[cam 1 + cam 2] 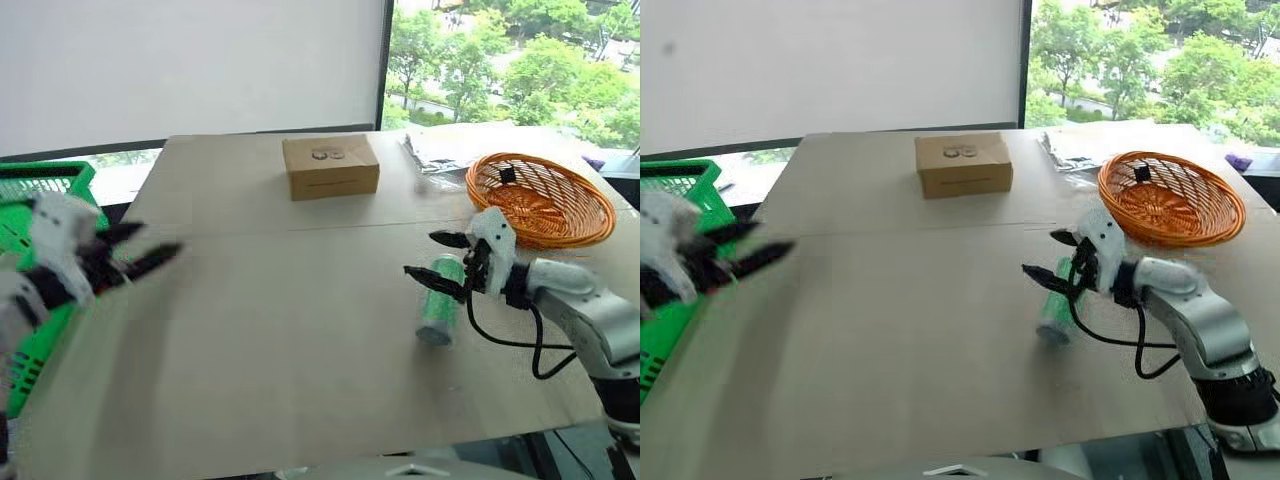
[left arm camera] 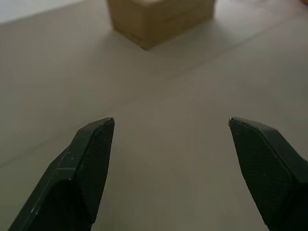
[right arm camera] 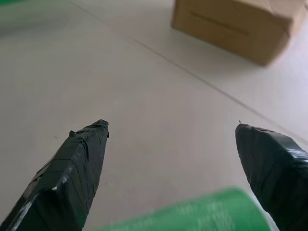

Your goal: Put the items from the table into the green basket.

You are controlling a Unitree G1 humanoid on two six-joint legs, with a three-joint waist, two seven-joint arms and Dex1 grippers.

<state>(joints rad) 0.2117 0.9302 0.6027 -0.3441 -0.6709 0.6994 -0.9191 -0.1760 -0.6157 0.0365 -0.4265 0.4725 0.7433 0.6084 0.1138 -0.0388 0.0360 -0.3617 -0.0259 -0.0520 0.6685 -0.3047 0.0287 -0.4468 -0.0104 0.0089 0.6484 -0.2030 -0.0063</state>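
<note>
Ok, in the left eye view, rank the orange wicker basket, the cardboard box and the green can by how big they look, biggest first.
1. Orange wicker basket, the widest of the three.
2. Cardboard box, though it sits farther back, so it may look smaller than it is.
3. Green can, lying on the table by the open right gripper, clearly smallest.

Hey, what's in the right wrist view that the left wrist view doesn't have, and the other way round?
Right wrist view alone: the green can, lying below and between the open right end effector's fingers, and a green blur at a far corner.

Left wrist view alone: the open left end effector, nothing between its fingers.

Both: the beige table with its seam, and the cardboard box ahead.
</note>
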